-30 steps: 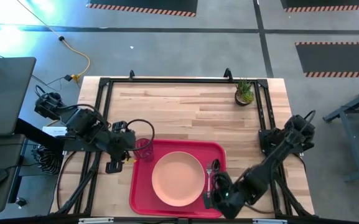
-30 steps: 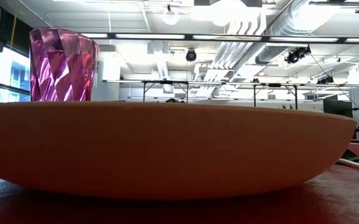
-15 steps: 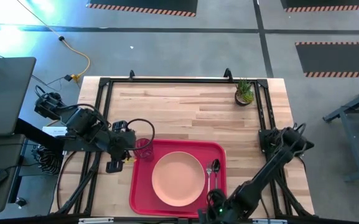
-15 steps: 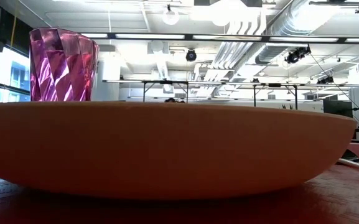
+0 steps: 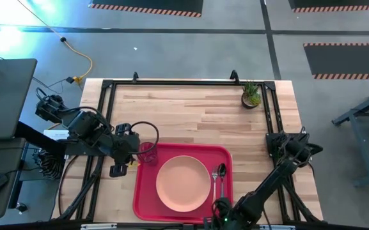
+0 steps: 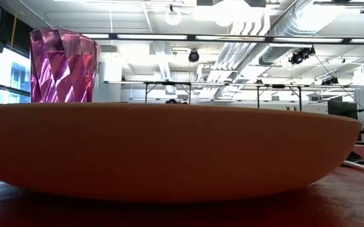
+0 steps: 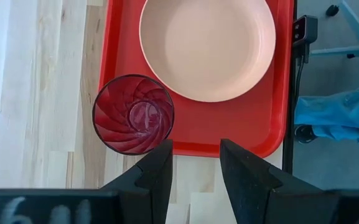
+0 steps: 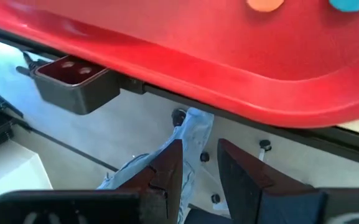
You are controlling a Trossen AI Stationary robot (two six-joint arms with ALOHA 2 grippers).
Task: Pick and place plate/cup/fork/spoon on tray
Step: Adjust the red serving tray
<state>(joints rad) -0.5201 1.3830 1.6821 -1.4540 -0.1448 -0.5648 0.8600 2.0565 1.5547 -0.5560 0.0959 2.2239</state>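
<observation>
A: Start with the biggest piece. Where is everything?

B: The red tray [image 5: 183, 184] lies at the near edge of the wooden table [image 5: 197, 108]. The peach-pink plate [image 5: 183, 183] sits in its middle. The dark-red cup [image 5: 147, 153] stands in the tray's back left corner, just inside the rim. To the right of the plate lie the spoon [image 5: 221, 179] and the fork [image 5: 214, 182], side by side; in the right wrist view only the ends of the orange and blue handles show.

A: So all four pieces are on the tray. And the arms?

B: The left gripper [image 7: 195, 168] hovers just outside the tray's left rim, beside the cup, its fingers spread and holding nothing. The right gripper [image 8: 198, 171] hangs at the table's front edge, higher than the tray's near rim; its fingers stand a little apart with nothing between them.

A: What could go wrong now?

B: I judge the cup the weak point. It stands close to the rim and close to the left fingers, so a careless sweep as that arm backs off could tip it or push it over the edge. The right arm is a little higher than the tray's front; reaching in too low could catch the rim, jolt the tray and roll the cutlery against the plate.

A: Any writing to read?

B: None on the tableware. Pale marks on the left gripper's body may be digits, but I cannot read them.
</observation>
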